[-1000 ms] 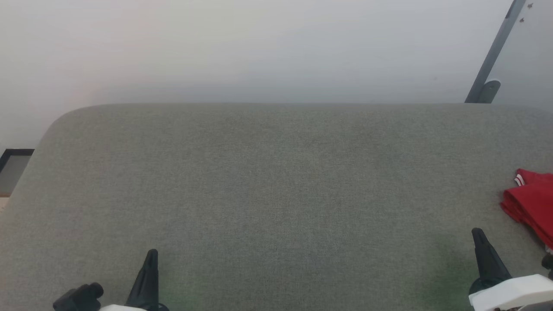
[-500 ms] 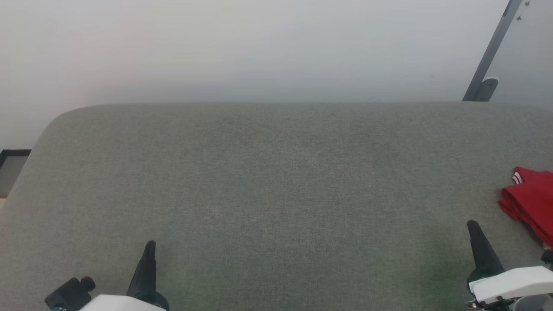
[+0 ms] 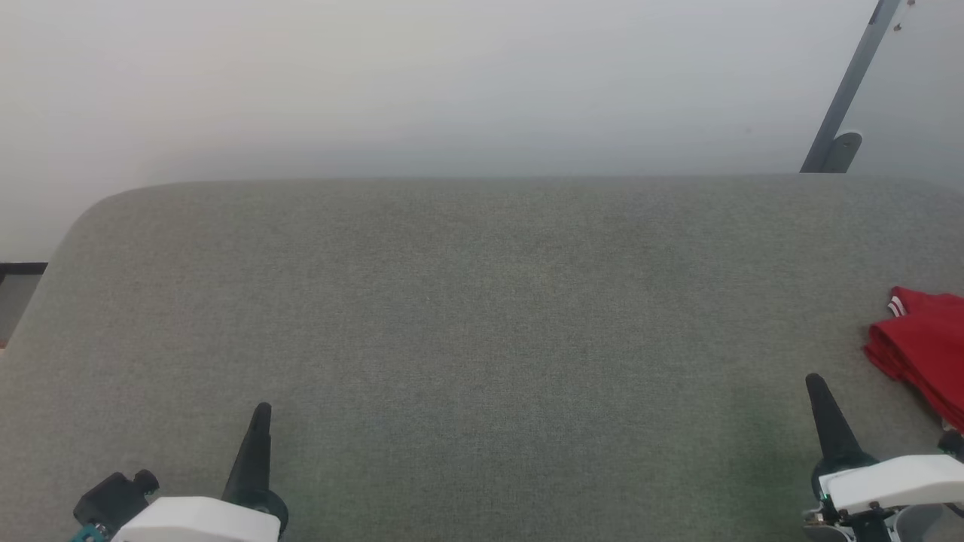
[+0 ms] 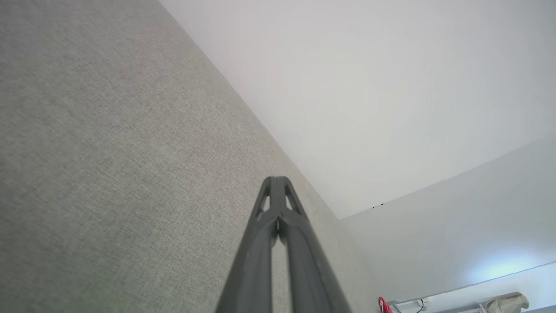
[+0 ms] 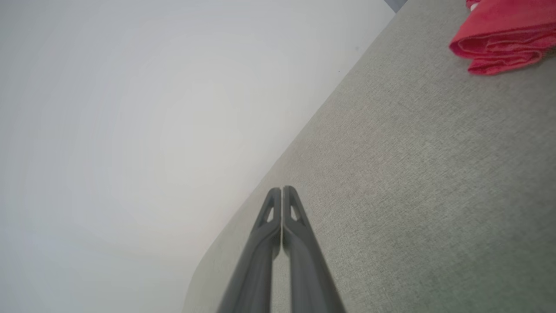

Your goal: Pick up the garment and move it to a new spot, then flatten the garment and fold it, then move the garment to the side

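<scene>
We see a wide grey-green surface covered in woven fabric (image 3: pixel 482 301), its far corner at about 10 o'clock rounded and its far edge straight. At about 3 o'clock on it lies a folded red garment of soft thin cloth (image 3: pixel 920 346), its layered folds stacked flat on the weave, with a little red-white stripe trim at its far end.

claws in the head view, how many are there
2. The left claw at the lower left, the right claw at the lower right, near the red garment; both shut and empty.
</scene>
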### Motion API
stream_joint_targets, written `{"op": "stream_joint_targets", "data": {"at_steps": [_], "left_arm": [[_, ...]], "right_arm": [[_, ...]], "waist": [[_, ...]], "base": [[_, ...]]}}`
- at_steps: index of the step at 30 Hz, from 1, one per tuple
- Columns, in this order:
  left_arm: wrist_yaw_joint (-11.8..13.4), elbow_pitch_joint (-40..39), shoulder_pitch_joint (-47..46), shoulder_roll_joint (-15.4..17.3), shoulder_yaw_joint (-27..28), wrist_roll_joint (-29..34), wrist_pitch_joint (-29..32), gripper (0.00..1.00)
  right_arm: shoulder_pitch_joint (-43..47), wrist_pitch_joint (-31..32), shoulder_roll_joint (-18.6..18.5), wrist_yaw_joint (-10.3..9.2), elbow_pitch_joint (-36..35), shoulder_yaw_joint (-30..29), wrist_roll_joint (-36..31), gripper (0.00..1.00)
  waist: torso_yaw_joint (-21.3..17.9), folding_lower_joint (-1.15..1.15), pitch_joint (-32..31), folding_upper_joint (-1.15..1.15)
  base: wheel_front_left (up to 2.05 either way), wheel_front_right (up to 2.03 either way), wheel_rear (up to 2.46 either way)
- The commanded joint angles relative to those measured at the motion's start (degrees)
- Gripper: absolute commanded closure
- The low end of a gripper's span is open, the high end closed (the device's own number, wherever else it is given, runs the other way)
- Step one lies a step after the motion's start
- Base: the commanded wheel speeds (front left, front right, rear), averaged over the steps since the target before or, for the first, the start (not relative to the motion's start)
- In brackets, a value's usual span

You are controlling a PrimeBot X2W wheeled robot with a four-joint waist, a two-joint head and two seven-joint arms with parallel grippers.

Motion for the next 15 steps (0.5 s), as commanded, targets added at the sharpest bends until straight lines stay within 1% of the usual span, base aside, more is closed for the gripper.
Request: {"op": "stream_joint_targets", "data": {"at_steps": [1,15], "left_arm": [[-0.1,-0.3,-1.6,0.1,0.3,-1.6,0.3,1.0],[-0.2,0.4,-3.3,-0.1,0.8,-9.8,2.6,1.0]], "right_arm": [[-1.6,0.4,0.1,0.02,-0.4,-0.3,1.1,1.0],[-2.7,2.4,1.6,0.02,-0.1,-1.0,7.6,1.0]], "waist": [[0.0,0.0,0.0,0.0],[-0.5,0.0,0.2,0.0]], "base": [[0.0,0.0,0.0],[0.0,0.0,0.0]]}}
